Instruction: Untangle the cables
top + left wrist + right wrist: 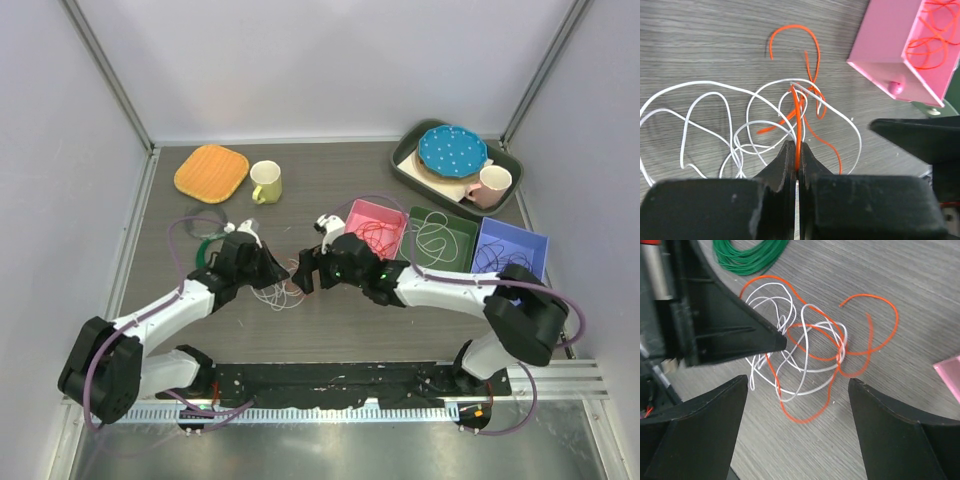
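The left tool (798, 152) is clenched on a thin orange wire (798, 117) among thin white wire loops (760, 121); the right tool (797, 400) hangs released above them.

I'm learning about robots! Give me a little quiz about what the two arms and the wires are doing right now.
1. True or false: the left gripper is shut on the orange cable.
2. Pick one. The right gripper is: A open, B shut on nothing, C shut on a spoon.
3. Fill the blank: the box nearest the orange cable is coloured ____.

Key: 1 true; 2 A; 3 pink.
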`<state>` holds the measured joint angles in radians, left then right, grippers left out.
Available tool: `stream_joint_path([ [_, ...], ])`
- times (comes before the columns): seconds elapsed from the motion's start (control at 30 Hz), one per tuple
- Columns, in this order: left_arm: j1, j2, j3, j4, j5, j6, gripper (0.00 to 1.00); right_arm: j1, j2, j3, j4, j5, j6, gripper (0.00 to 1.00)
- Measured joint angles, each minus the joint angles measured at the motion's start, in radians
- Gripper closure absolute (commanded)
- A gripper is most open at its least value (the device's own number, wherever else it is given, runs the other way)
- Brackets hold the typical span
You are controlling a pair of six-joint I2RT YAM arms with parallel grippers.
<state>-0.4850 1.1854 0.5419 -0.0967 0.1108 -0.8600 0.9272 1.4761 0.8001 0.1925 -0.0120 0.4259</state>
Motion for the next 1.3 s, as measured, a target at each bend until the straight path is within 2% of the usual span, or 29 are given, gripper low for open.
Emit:
stream_joint_path([
  [0.13,-0.026,-0.019,-0.01,0.04,0.004,-0.023,1.0,0.051,0.093,0.049,-0.012,0.116,0.037,0.27],
  [0.2,-0.026,-0.019,-0.017,0.05,0.004,-0.028,1.0,0.064,0.12,0.066,-0.025,0.157,0.05,0.36],
  [0.23,-0.026,-0.019,-0.021,0.056,0.005,-0.03,1.0,0.073,0.132,0.076,-0.034,0.179,0.055,0.42],
  [0.27,-0.026,-0.019,-0.026,0.063,0.006,-0.032,1.0,0.079,0.142,0.082,-0.037,0.198,0.06,0.58],
  [0.33,-0.026,-0.019,-0.035,0.071,0.008,-0.035,1.0,0.087,0.154,0.09,-0.039,0.228,0.074,0.67],
  [0.37,-0.026,-0.019,-0.038,0.076,0.01,-0.036,1.0,0.091,0.159,0.092,-0.038,0.239,0.082,0.77],
  [0.43,-0.026,-0.019,-0.042,0.084,0.014,-0.042,1.0,0.099,0.165,0.094,-0.039,0.258,0.099,0.86],
  [0.47,-0.026,-0.019,-0.042,0.086,0.016,-0.042,1.0,0.1,0.166,0.094,-0.038,0.261,0.1,0.99],
  [0.67,-0.026,-0.05,-0.049,0.072,-0.006,-0.035,1.0,0.105,0.167,0.094,-0.021,0.277,0.127,0.99],
  [0.77,-0.027,-0.105,-0.047,0.01,-0.087,-0.02,1.0,0.105,0.15,0.077,-0.011,0.307,0.13,0.99],
  [0.9,-0.025,-0.178,-0.046,-0.094,-0.219,-0.015,1.0,0.105,0.025,0.016,-0.039,0.377,0.118,0.99],
  [1.1,0.057,-0.276,-0.046,-0.245,-0.393,-0.027,1.0,0.105,-0.275,0.008,-0.183,0.598,0.072,0.99],
  [1.3,0.225,-0.32,-0.048,-0.323,-0.456,-0.054,0.98,0.07,-0.429,0.055,-0.388,0.863,0.047,0.99],
])
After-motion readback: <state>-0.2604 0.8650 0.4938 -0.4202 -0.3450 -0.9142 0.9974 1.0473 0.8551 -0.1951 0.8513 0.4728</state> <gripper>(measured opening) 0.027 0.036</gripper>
